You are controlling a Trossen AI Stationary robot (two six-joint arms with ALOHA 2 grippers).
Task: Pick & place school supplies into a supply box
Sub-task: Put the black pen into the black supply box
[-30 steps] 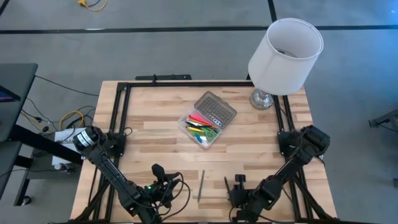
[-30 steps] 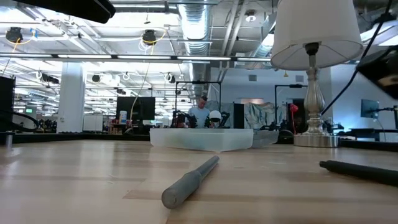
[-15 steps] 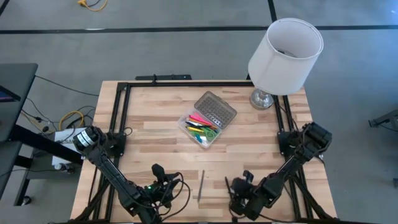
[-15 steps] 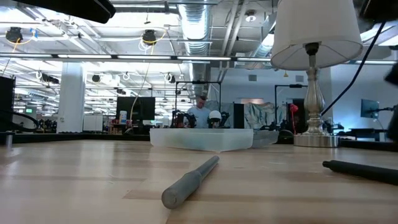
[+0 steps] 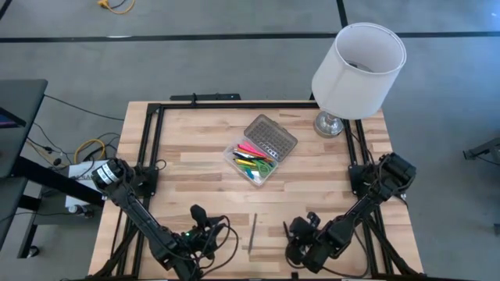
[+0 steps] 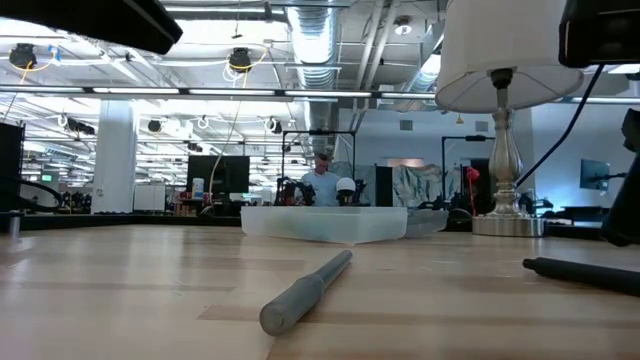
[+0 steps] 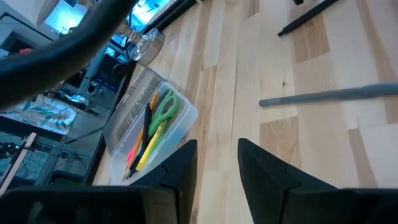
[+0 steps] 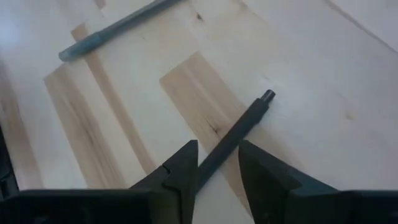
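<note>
Right now you have the wooden table (image 5: pixel 195 164) as the biggest thing in the high view, with the white lamp (image 5: pixel 358 62) standing at its far right corner, its metal base on the wood. Next in size, your two dark arms both sit at the near edge: the left gripper (image 7: pixel 216 163) waits at the near left, its fingers a narrow gap apart with nothing between them, looking across the wood toward the box. Your right gripper (image 8: pixel 216 163) hangs low at the near right, directly over the black pen (image 8: pixel 233 140); its two fingers stand a little apart, one on each side of the pen's barrel, and you cannot tell from these views whether they touch it. The supply box (image 5: pixel 261 150) lies near the table's middle, well apart from both grippers, its dotted grey lid (image 5: pixel 271 137) swung open to the far side. Inside the clear tray you can see pink, yellow and orange pens (image 5: pixel 251 156) and the green-handled scissors (image 7: pixel 163 109). Smallest, the grey pen (image 5: pixel 253 232) lies flat on the wood between the two grippers, just beside the black pen but not touching it.
</note>
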